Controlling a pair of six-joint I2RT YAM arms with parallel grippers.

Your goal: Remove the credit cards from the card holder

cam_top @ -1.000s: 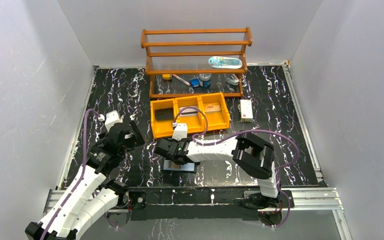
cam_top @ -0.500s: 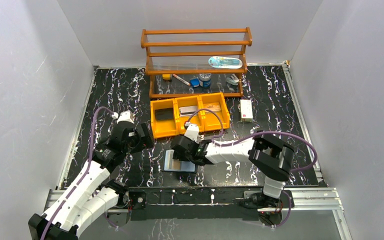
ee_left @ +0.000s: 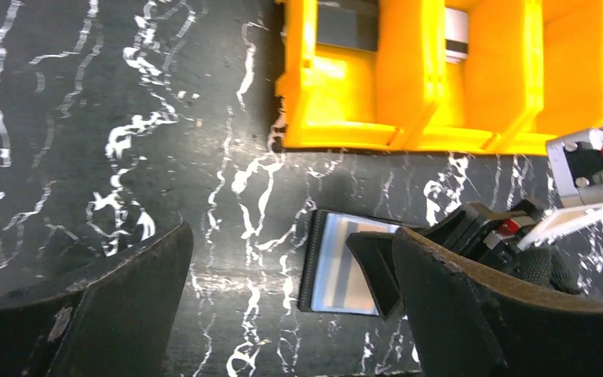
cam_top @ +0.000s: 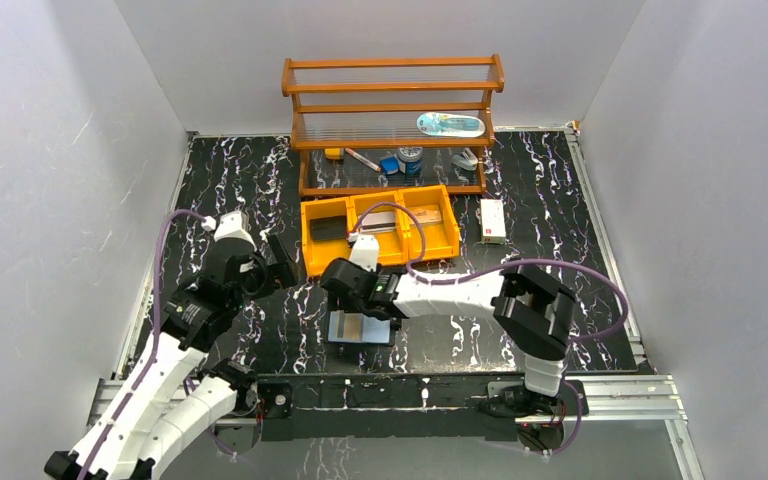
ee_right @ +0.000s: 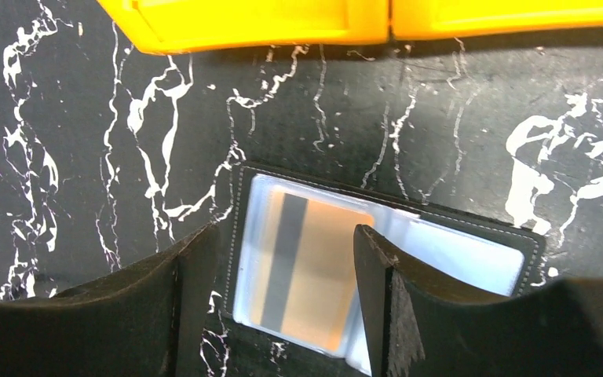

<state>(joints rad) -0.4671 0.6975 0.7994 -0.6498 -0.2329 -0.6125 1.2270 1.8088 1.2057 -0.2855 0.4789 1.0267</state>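
The card holder (cam_top: pixel 360 330) lies open on the black marble table, black outside and pale blue-grey inside. A tan-brown credit card (ee_right: pixel 314 267) with a dark stripe sits in its left panel, and the right panel (ee_right: pixel 455 255) looks pale and bare. My right gripper (ee_right: pixel 279 243) is open just above the holder, with its fingers on either side of the tan card; it also shows in the top view (cam_top: pixel 352 305). My left gripper (cam_top: pixel 282 262) is open and empty, hovering left of the holder (ee_left: pixel 338 263).
The yellow three-compartment bin tray (cam_top: pixel 440 250) stands just behind the holder, with a dark item, a grey item and a tan item inside. A wooden shelf rack (cam_top: pixel 392 110) with small objects stands at the back. A white box (cam_top: pixel 492 220) lies right of the tray.
My right gripper shifted right and then back left over the holder, and the tan card now shows between its fingers. My left arm rose a little and turned its wrist slightly.
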